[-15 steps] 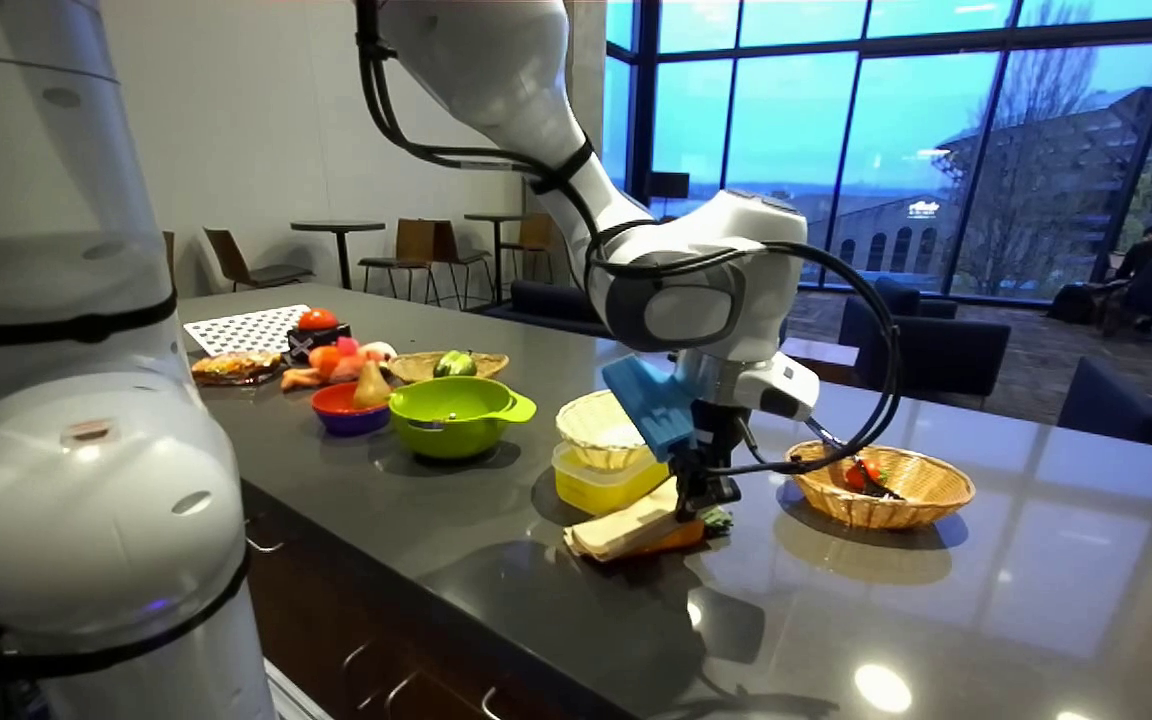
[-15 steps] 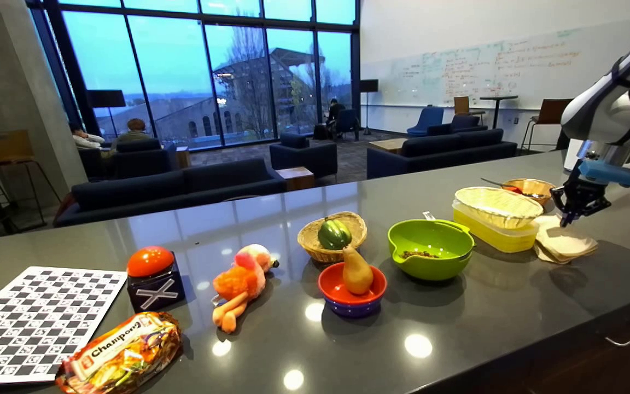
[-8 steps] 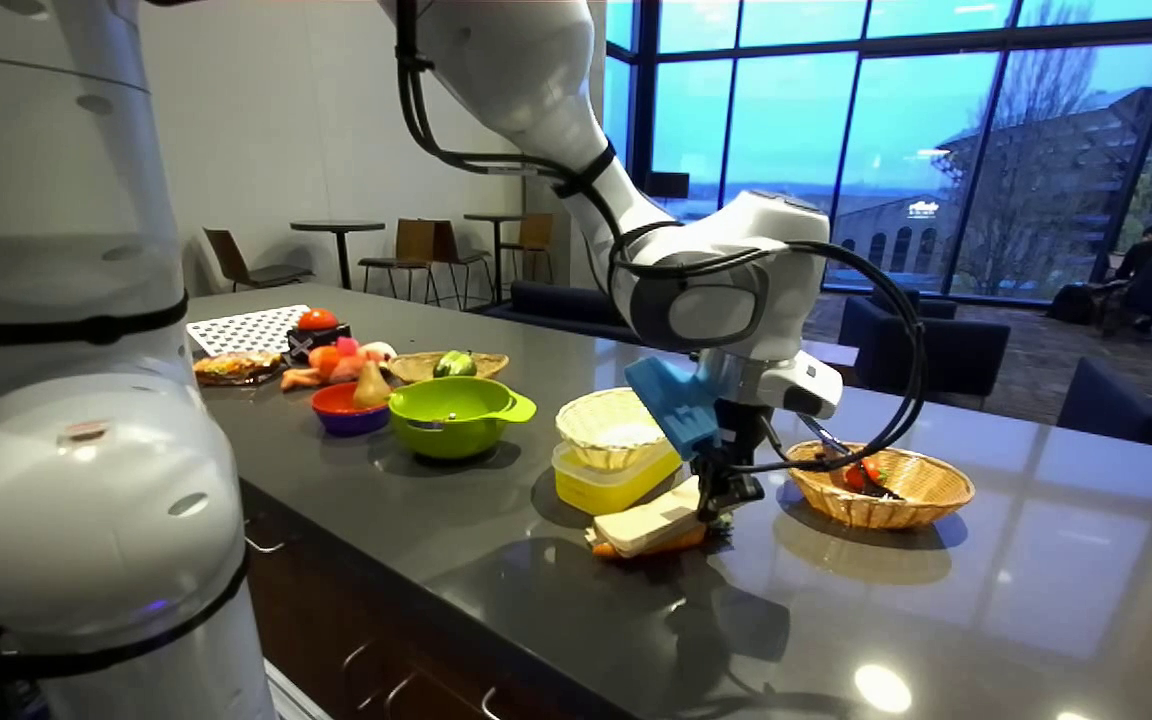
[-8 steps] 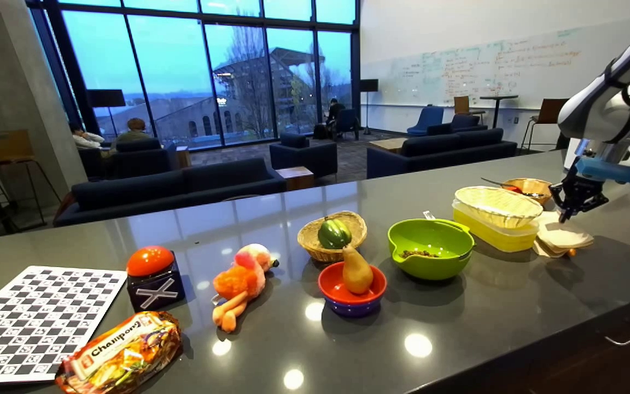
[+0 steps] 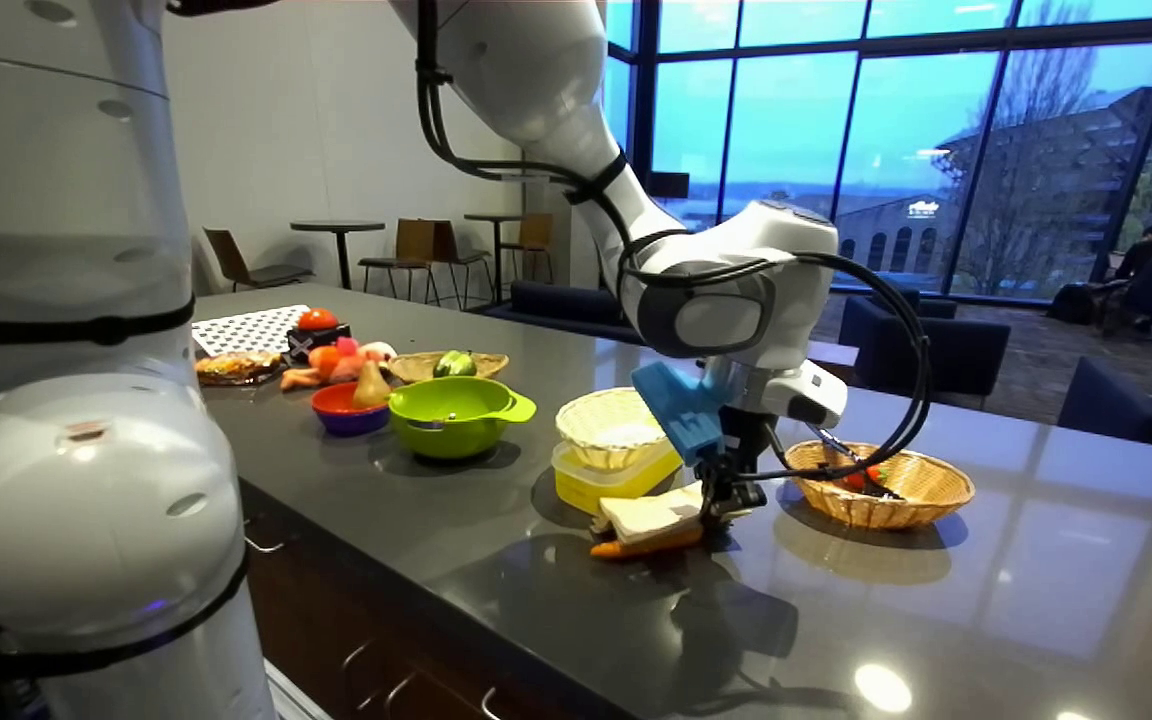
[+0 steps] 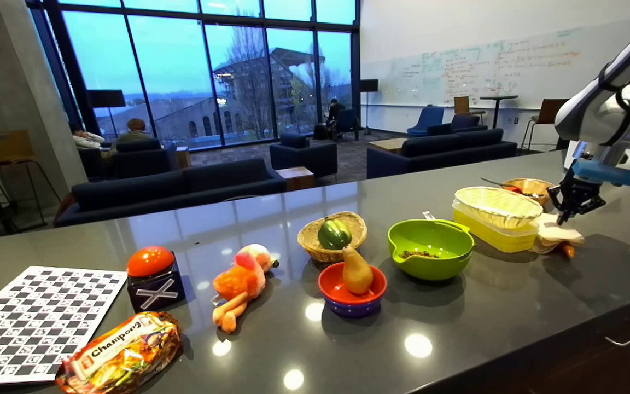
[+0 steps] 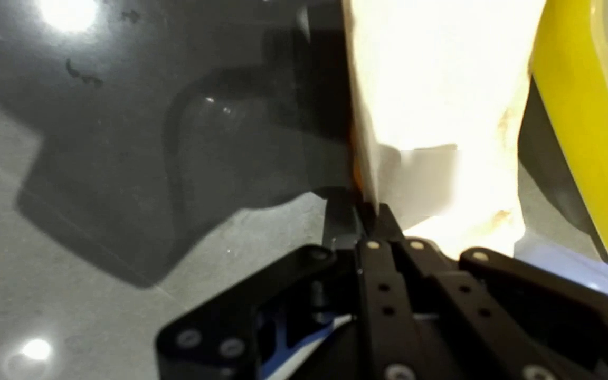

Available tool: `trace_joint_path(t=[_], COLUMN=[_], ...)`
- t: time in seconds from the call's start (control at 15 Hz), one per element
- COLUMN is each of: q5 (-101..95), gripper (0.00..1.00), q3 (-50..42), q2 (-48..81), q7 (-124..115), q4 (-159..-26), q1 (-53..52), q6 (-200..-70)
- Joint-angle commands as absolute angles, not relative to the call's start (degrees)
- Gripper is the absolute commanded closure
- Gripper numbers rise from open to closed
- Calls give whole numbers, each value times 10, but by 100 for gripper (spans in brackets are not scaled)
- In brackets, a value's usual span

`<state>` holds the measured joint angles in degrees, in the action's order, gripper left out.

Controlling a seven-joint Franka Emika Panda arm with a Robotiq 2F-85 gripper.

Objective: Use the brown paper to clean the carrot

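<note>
Wrist view: tool (image 7: 372,211) seemingly pinching paper (image 7: 441,89); exterior views reveal carrot (image 5: 648,544).

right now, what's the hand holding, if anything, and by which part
The brown paper: the hand pinches its left edge in the wrist view. Whether the carrot is caught too can't be told.

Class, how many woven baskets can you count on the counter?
3: one basket near the red bowl, another basket on the yellow tub, and a third basket right of that tub in an exterior view. Others could be hidden.
</note>
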<state>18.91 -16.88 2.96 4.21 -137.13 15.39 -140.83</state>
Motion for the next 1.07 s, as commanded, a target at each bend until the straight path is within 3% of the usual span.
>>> trace_joint_path(t=[0.0, 1.0], q5=[210, 205], gripper=[100, 100], q3=[-162, -151], q2=[24, -39], q7=[62, 56], q4=[-1383, -1468], q1=[161, 145], q6=[-1399, -1402])
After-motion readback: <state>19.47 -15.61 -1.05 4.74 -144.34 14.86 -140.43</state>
